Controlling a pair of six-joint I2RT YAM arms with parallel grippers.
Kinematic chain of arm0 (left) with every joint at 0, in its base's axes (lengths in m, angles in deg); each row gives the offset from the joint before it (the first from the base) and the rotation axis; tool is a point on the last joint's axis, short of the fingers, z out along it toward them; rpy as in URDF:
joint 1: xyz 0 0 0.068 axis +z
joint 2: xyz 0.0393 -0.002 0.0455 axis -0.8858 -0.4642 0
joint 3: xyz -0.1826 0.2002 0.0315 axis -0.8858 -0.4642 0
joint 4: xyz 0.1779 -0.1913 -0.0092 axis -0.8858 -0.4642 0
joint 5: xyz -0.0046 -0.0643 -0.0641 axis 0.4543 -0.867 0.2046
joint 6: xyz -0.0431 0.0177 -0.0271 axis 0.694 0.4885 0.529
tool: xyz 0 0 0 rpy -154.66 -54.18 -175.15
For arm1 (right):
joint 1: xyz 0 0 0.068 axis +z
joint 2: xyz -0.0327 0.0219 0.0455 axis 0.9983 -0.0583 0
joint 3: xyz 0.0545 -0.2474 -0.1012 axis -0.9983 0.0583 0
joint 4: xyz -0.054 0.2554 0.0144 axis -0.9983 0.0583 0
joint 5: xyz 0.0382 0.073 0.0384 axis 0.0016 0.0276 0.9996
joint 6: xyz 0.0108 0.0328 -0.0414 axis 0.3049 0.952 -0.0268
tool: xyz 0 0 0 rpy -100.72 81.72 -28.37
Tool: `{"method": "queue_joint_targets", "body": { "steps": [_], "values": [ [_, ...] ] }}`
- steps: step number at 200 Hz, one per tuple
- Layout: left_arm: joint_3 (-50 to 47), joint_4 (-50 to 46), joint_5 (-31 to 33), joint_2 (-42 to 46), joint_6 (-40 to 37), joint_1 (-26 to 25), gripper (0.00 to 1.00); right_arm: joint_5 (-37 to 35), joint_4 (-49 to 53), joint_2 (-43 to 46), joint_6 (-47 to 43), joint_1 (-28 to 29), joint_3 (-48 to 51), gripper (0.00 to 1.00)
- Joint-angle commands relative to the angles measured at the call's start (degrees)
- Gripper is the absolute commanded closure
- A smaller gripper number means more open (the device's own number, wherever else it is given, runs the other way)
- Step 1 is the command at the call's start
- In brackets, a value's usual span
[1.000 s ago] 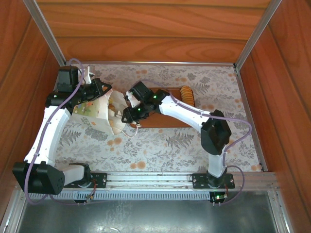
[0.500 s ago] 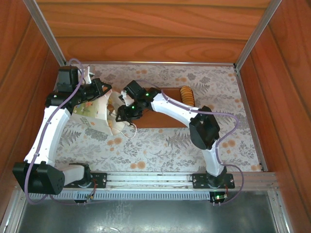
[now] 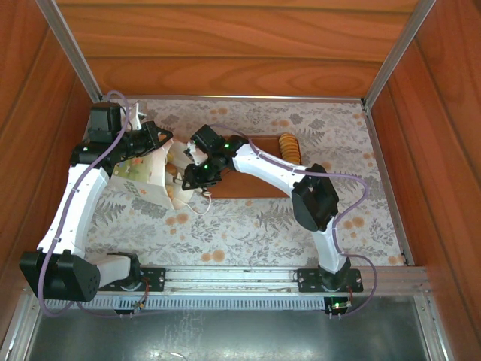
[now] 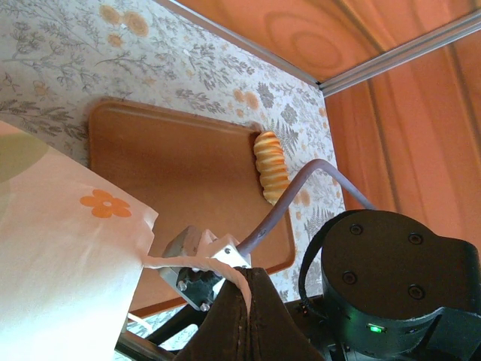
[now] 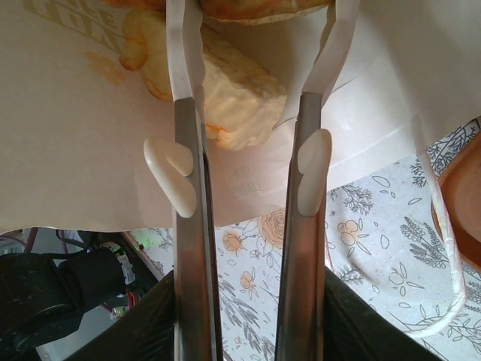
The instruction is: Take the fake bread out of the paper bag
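Note:
The white paper bag (image 3: 145,177) lies tilted at the left with its mouth facing right. My left gripper (image 3: 152,143) is shut on the bag's upper edge (image 4: 197,264) and holds it up. Reaching into the mouth, my right gripper (image 3: 186,175) is open. Its fingers (image 5: 186,83) stand on either side of fake bread inside the bag (image 5: 68,128): a pale yellow piece (image 5: 237,98) and a browner bun (image 5: 255,7) at the fingertips. Whether they press the bread I cannot tell. A ridged golden loaf (image 3: 288,147) lies outside on the board (image 3: 255,184).
The flat brown board (image 4: 180,173) lies right of the bag, under my right forearm, with the ridged loaf (image 4: 270,169) at its far end. A white cord handle (image 5: 443,248) trails on the floral cloth (image 3: 248,226). Wooden walls close in the table.
My right gripper has moved left, deeper into the bag's mouth, and its fingers have come closer together. My left gripper and the bag have stayed put.

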Motion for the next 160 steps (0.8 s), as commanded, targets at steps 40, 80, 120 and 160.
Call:
{"method": "queue_joint_targets", "body": {
  "steps": [40, 80, 120, 160],
  "values": [
    [0.38, 0.31, 0.41, 1.04, -0.53, 0.40, 1.00, -5.06, -7.52, 14.19, -4.70, -0.48, 11.24, 0.60],
    [2.13, 0.46, 0.10, 0.25, 0.03, 0.34, 1.00, -6.79, -4.99, 18.82, -8.36, -0.46, 14.85, 0.60],
    [2.48, 1.87, 0.67, -0.34, 2.75, 0.10, 1.00, -12.08, -3.39, 29.87, -10.24, -0.46, 23.15, 0.60],
    [2.09, 3.97, 1.74, -0.61, 3.57, -0.10, 1.00, -20.68, -1.47, 43.52, -8.77, -0.95, 34.04, 0.61]
  ]
}}
